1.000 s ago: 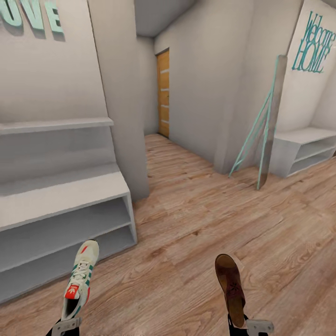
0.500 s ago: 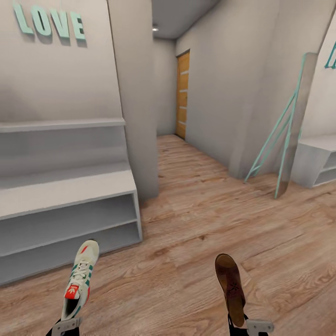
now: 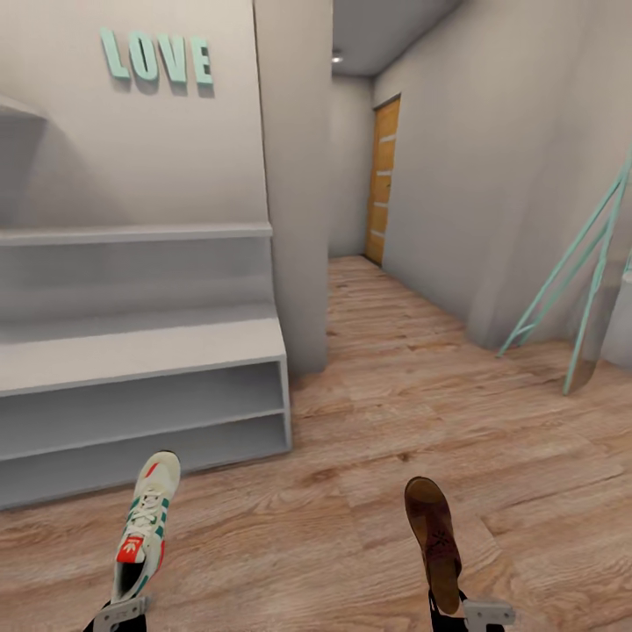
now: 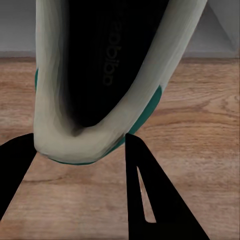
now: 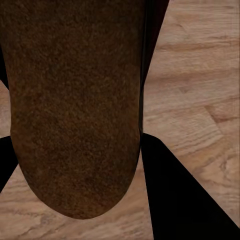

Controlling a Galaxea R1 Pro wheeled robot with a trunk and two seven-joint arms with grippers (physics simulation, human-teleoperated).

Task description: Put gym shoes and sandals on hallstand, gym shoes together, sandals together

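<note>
A: What writing can be read?
B: Teal letters "LOVE" (image 3: 158, 58) on the wall over the rack (image 3: 140, 351). Inside the sneaker (image 4: 100, 75) is a dark word, "adidas".

A: The claws?
B: The left claw (image 4: 80, 150) is closed on the sneaker's heel, the right claw (image 5: 75, 150) on the sandal (image 5: 75, 100). Both shoes hang over the floor (image 3: 395, 421), the sneaker in front of the rack, the sandal to the right of it.

A: Other things?
B: An orange door (image 3: 383, 180) and a teal frame (image 3: 579, 263) leaning on the right wall.

Pale grey walls (image 3: 439, 175) flank an orange door (image 3: 383, 180); a teal frame (image 3: 584, 281) leans opposite.
</note>
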